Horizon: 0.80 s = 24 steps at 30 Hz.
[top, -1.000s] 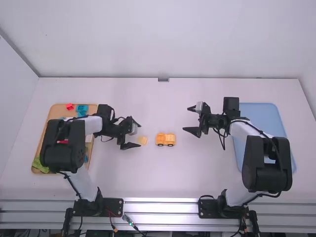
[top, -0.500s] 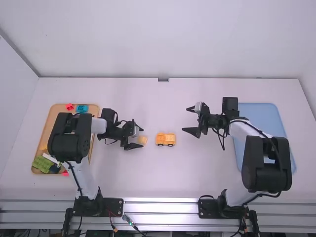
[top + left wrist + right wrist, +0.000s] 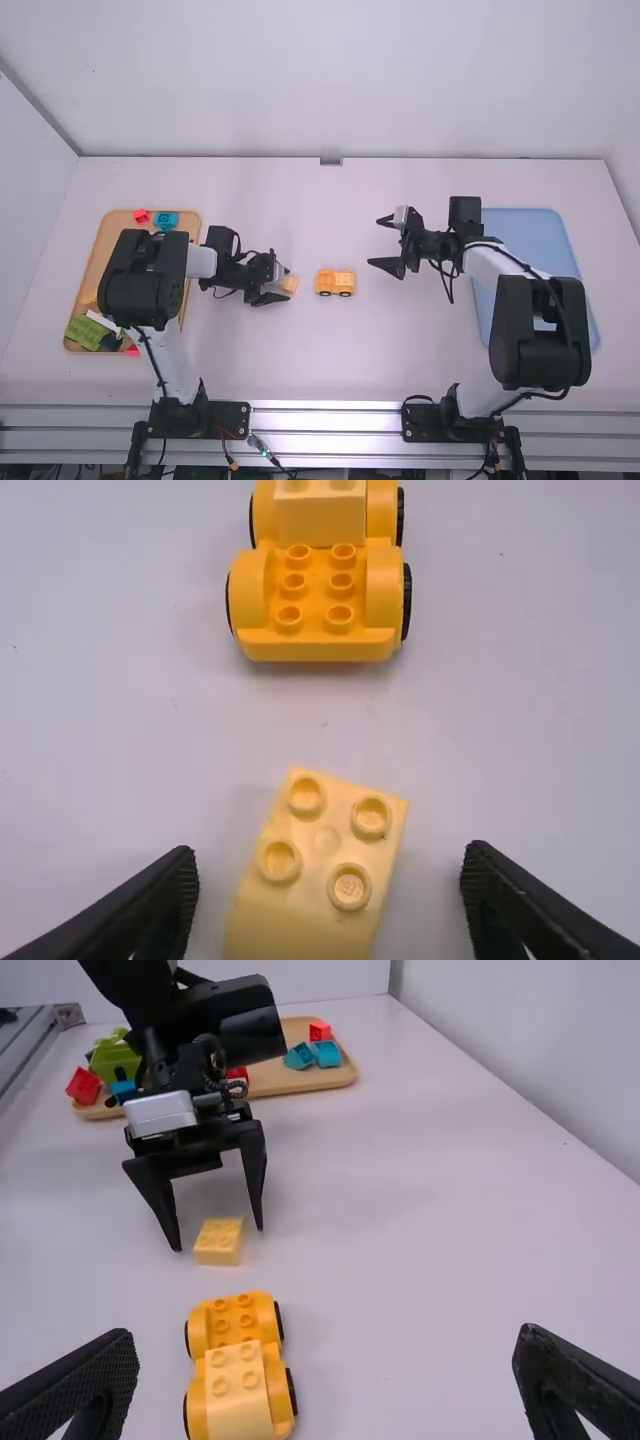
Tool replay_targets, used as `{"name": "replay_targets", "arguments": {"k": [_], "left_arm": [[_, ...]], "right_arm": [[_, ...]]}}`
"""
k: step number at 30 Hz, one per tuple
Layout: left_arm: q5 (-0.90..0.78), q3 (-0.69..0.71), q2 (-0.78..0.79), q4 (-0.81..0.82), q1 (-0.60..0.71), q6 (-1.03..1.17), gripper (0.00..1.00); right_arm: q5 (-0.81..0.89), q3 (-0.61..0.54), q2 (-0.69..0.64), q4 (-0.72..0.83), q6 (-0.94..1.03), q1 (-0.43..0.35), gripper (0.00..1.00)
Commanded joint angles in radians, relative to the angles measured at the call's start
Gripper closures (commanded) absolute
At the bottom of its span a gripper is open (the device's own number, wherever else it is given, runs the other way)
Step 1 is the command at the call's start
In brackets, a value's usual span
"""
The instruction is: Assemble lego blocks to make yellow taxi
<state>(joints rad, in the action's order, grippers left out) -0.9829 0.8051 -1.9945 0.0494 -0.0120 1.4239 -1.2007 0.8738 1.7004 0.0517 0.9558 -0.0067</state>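
The left claw point(image 3: 284, 284) is gaping around the pale yellow block point(image 3: 328, 855) on the desk point(image 3: 330, 370), gripping nothing; the right claw point(image 3: 377, 242) is hovering wide open, empty; the wheeled base point(image 3: 335, 283) is sitting between them.

High view looks down from farther off; closer wrist views, left steep, right slanting, share the car point(image 3: 320, 644).

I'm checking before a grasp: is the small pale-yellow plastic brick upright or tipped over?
Upright: the brick sits studs up on the white table, between the open fingers of the left gripper.
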Motion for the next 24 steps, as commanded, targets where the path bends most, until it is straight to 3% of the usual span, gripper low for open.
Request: {"name": "replay_targets", "arguments": {"k": [1, 3, 4, 6, 18, 24], "left_arm": [[-0.014, -0.008, -0.007, 0.000, 0.005, -0.021, 0.37], [-0.012, -0.009, -0.007, -0.005, 0.006, -0.021, 0.48], [-0.009, -0.009, -0.007, -0.003, 0.006, -0.021, 0.60], [-0.002, -0.009, -0.007, -0.002, 0.006, -0.021, 0.65], [-0.049, -0.009, -0.007, -0.016, 0.013, -0.021, 0.73], [-0.157, -0.004, -0.007, -0.024, 0.013, 0.000, 0.68]], "right_arm": [[-0.010, -0.011, -0.021, 0.002, -0.016, 0.000, 0.01], [-0.010, -0.011, -0.021, 0.005, -0.016, 0.000, 0.01], [-0.010, -0.011, -0.021, 0.004, -0.016, 0.000, 0.01], [-0.010, -0.011, -0.021, 0.005, -0.016, 0.000, 0.01], [-0.018, -0.011, -0.021, 0.043, -0.002, -0.026, 0.01], [0.062, -0.033, -0.021, 0.137, 0.160, 0.037, 0.01]]}}
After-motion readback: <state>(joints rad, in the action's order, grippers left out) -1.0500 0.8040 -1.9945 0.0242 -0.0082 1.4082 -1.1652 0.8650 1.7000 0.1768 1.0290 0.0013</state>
